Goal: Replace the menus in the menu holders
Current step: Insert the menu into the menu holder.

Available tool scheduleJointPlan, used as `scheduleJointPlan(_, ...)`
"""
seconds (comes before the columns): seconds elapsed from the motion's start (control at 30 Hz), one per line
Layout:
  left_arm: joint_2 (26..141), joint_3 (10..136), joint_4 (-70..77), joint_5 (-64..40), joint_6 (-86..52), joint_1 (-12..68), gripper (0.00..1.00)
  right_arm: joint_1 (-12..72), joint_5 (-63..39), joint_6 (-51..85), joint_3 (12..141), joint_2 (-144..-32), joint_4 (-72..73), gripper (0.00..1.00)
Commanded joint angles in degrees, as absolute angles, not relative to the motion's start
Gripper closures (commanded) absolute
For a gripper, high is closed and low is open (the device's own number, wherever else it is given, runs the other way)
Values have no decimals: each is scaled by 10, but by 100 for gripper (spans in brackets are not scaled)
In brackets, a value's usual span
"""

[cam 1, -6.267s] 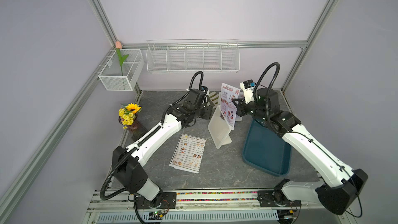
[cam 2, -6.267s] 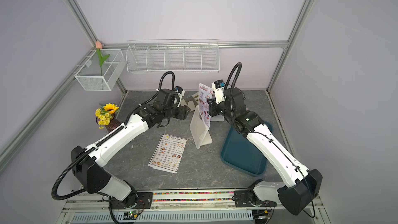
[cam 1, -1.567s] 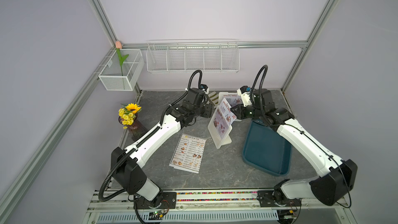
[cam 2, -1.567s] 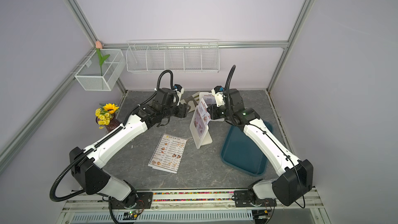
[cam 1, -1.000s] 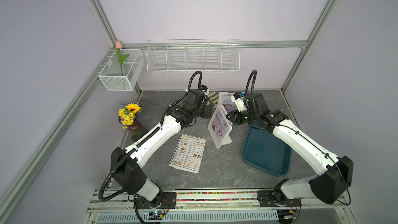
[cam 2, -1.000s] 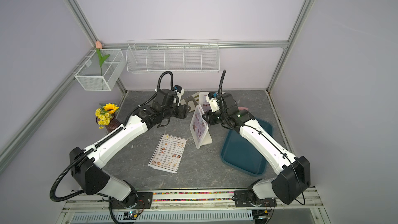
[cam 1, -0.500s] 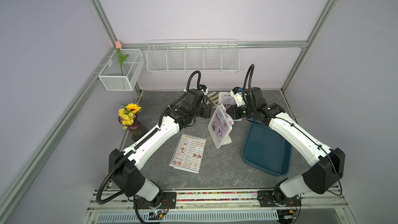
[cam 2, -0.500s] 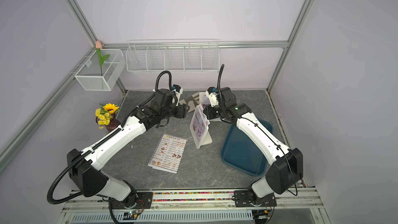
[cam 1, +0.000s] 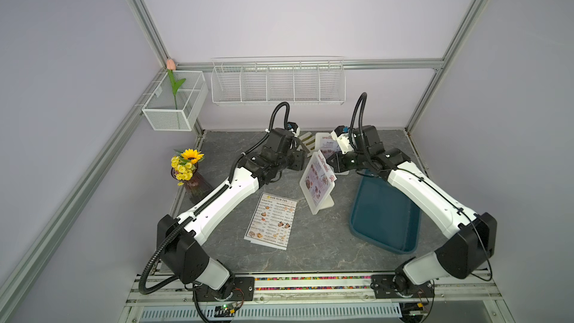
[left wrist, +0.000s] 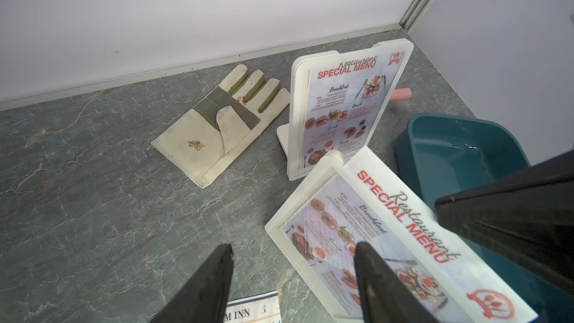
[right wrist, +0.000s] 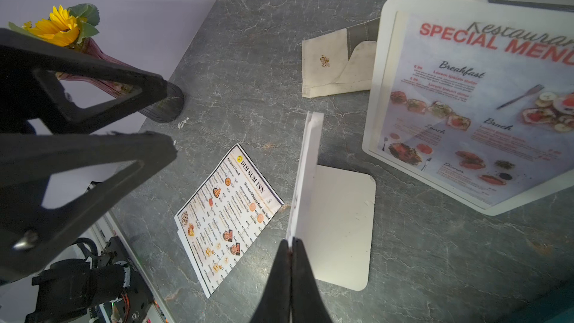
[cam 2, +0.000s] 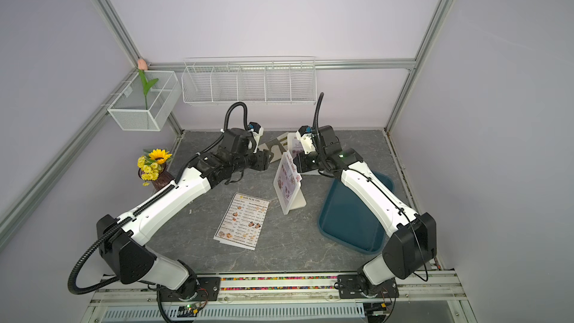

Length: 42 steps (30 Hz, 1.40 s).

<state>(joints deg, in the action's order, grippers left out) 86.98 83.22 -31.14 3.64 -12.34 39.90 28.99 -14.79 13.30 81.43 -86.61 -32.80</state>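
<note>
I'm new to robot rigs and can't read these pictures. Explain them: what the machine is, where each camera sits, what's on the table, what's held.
The machine: a left arm and a right arm at a grey table, each ending in a two-fingered gripper. Two pictures look down from overhead; two come from wrist cameras. On it lie a DIM SUM INN menu, a glove and a teal tray. A vase of flowers stands nearby. The far menu holder shows a SPECIAL MENU sheet. The right gripper is shut on a second SPECIAL MENU sheet sticking out of the near menu holder. The left gripper is open, holding nothing.
</note>
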Motion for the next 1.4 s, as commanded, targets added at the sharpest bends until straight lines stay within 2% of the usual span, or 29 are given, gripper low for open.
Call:
scheduleJointPlan(0.0, 860, 827, -308, 46, -129, 397, 35, 295, -160, 133, 805, -868, -326, 93)
scheduleJointPlan(0.83, 863, 821, -303, 50, -134, 398, 35, 309, -173, 132, 804, -898, -317, 93)
scheduleJointPlan(1.2, 861, 819, -303, 53, -134, 397, 35, 308, -180, 129, 822, -921, -318, 89)
scheduleJointPlan(1.37, 856, 816, -305, 57, -134, 397, 35, 308, -171, 128, 824, -913, -325, 82)
